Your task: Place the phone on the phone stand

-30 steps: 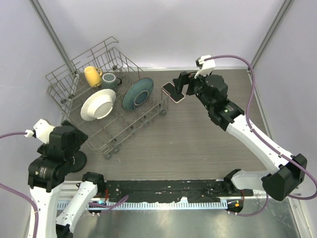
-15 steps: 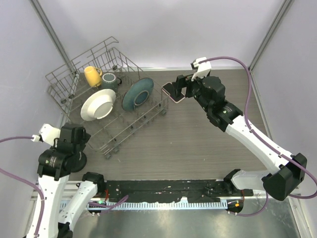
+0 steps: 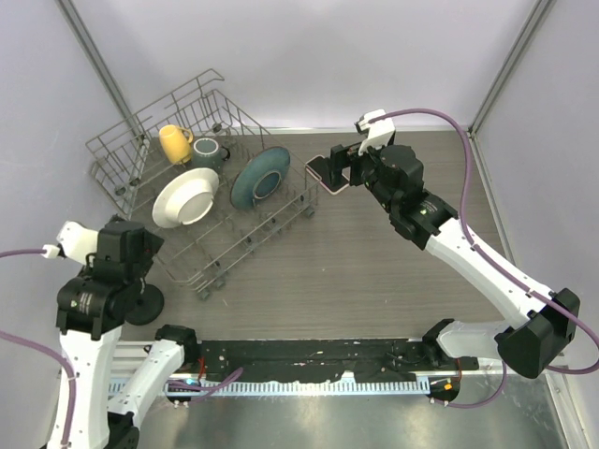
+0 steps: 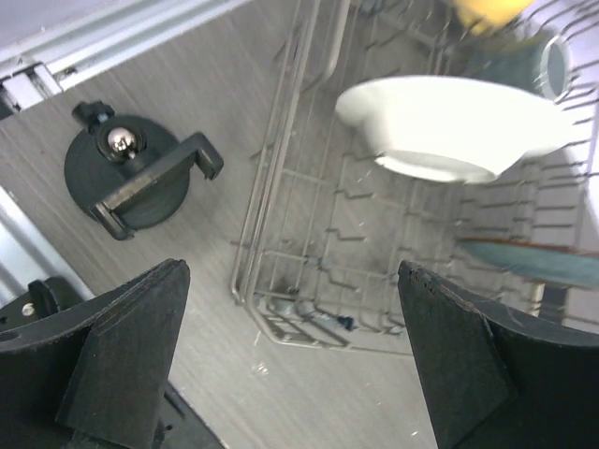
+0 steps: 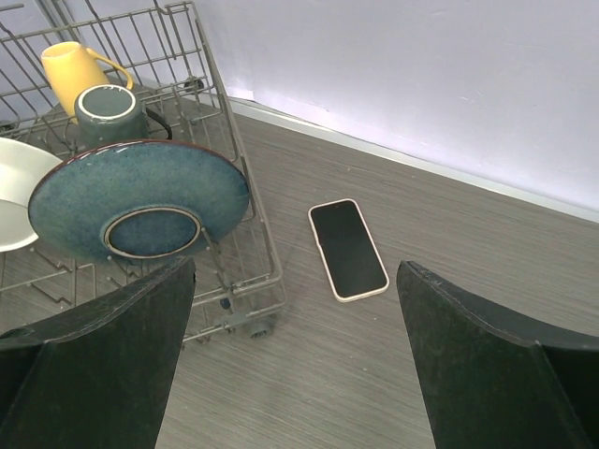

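Right jaws were spread wide, aimed at phone [image 5: 348, 249] lying flat on worktop [image 5: 309, 374], likely readying pickup | left jaws were spread, empty, overlooking phone stand [image 4: 131, 178] beside dish rack [image 4: 271, 178].

Bright even light, soft shadows; left wrist view blurred; phone [image 5: 348, 249] sharp.

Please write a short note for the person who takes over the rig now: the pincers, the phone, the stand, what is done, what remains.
Left pincer: open, empty, near the phone stand.
Right pincer: open, empty, above the phone.
Phone: flat on the table, screen up, beside the dish rack.
Stand: upright, near left, empty.
Done: nothing gripped.
To do: grasp, carry, place.
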